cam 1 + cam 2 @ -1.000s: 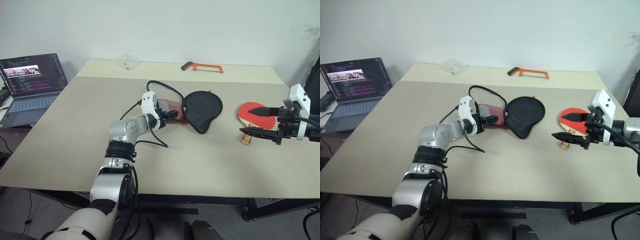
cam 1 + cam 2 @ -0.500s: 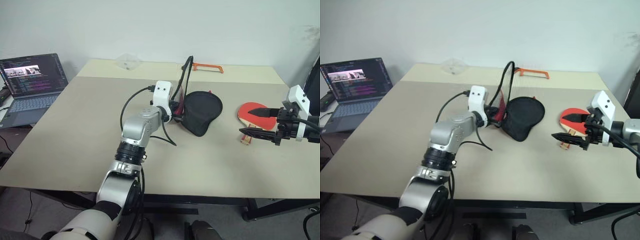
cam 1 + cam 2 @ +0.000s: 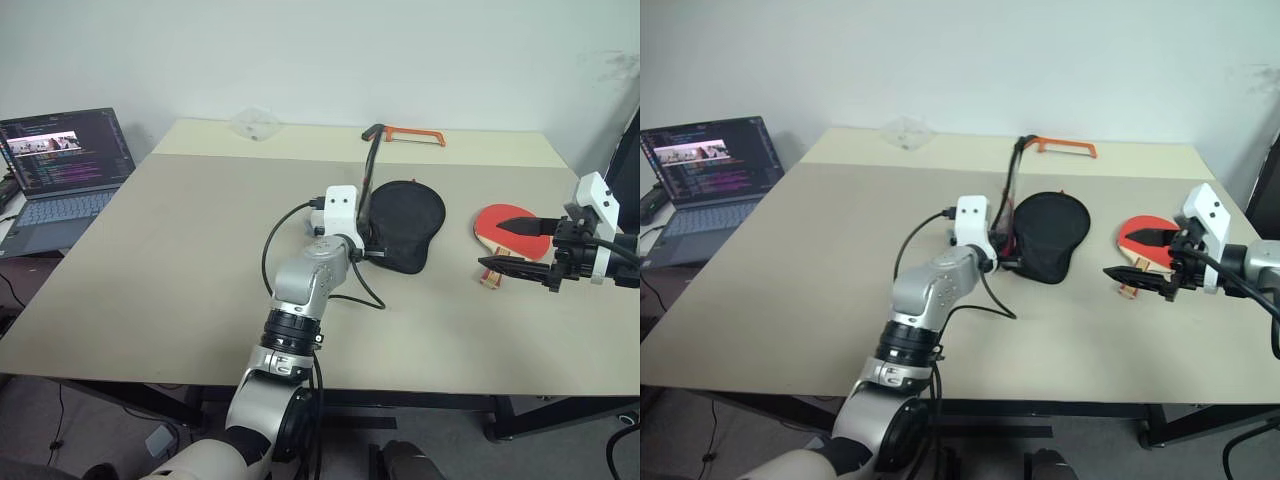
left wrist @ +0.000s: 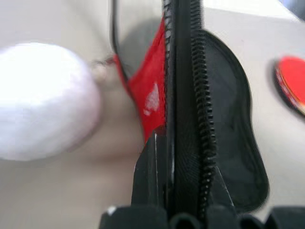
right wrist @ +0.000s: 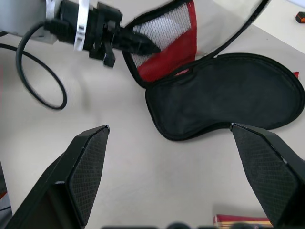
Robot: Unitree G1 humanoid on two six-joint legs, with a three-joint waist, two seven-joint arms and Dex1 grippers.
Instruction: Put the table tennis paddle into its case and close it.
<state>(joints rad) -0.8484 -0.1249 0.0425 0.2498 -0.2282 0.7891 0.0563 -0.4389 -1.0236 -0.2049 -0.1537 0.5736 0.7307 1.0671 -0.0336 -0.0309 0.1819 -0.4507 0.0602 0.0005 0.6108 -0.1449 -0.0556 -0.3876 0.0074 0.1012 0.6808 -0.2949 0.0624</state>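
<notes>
The case (image 3: 408, 222) lies at mid-table, its black half flat on the top. Its red flap (image 4: 148, 98) with mesh pocket stands lifted on edge, and the black zipper trim (image 3: 368, 170) rises above it. My left gripper (image 3: 371, 251) is shut on the flap's zippered rim. The table tennis paddle (image 3: 492, 222) rests to the right of the case, red blade up, with its wooden handle (image 3: 490, 277) toward the table's front. My right gripper (image 3: 490, 242) hovers open over the paddle's handle end with nothing between its fingers (image 5: 86, 171).
An orange-framed hacksaw (image 3: 414, 133) lies at the far edge behind the case. A crumpled clear plastic piece (image 3: 255, 122) sits at the back left. An open laptop (image 3: 62, 168) stands off the table's left side. A black cable (image 3: 300, 215) loops beside my left wrist.
My left gripper shut on the red flap's rim, moved right toward the black half and raised the flap from flat to upright. The right gripper stayed in place.
</notes>
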